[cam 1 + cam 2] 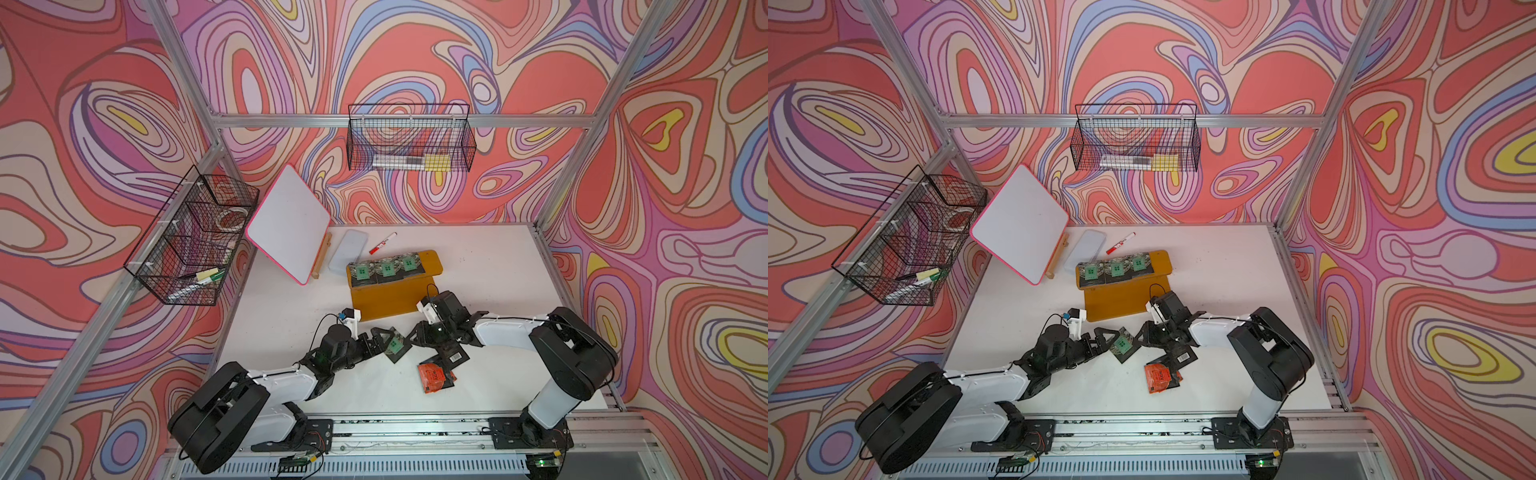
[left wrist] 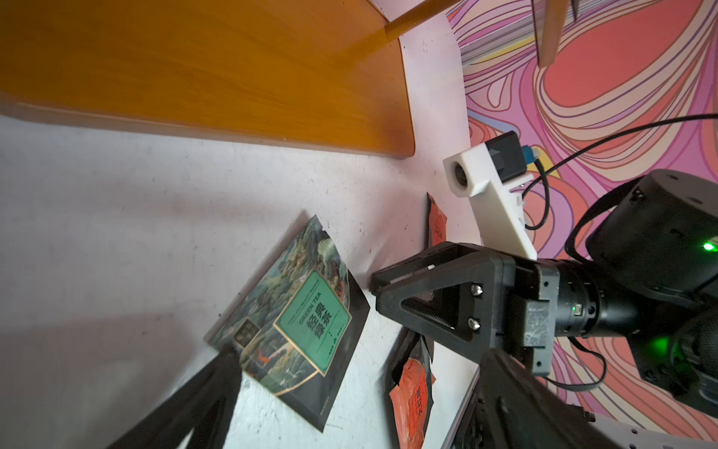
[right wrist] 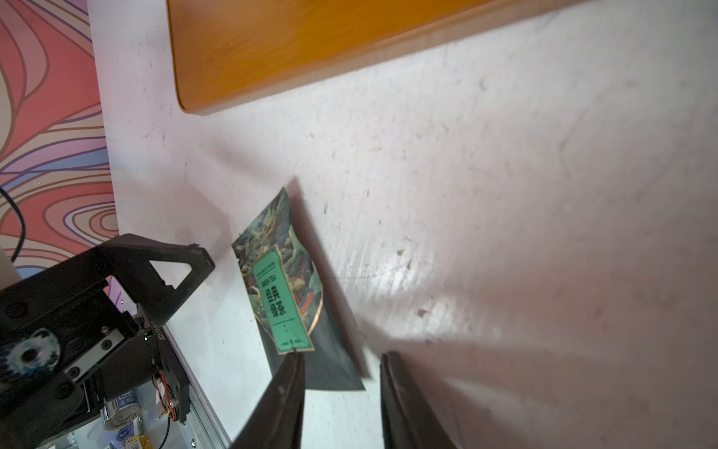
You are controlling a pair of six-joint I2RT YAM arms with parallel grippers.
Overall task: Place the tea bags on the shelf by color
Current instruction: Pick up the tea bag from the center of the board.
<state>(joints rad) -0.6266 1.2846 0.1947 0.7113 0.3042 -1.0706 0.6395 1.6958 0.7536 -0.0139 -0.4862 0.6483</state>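
Green bag (image 1: 394,344) on table between left gripper (image 1: 384,337), spread wide and empty, and right gripper (image 3: 342,359), part open, grasp unclear, orange bags (image 1: 432,376) partly hidden by right arm.

Both arms reach inward, left tool (image 1: 384,338) spread wide, right tool (image 1: 409,337) partly parted, tips facing.

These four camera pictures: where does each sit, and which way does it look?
Both top views: overhead, looking down at the white table, mustard-yellow two-step shelf and both arms.
Left wrist: on the left arm, facing the green-labelled tea bag; right gripper opposite.
Right wrist: on the right arm, same tea bag; left gripper opposite.
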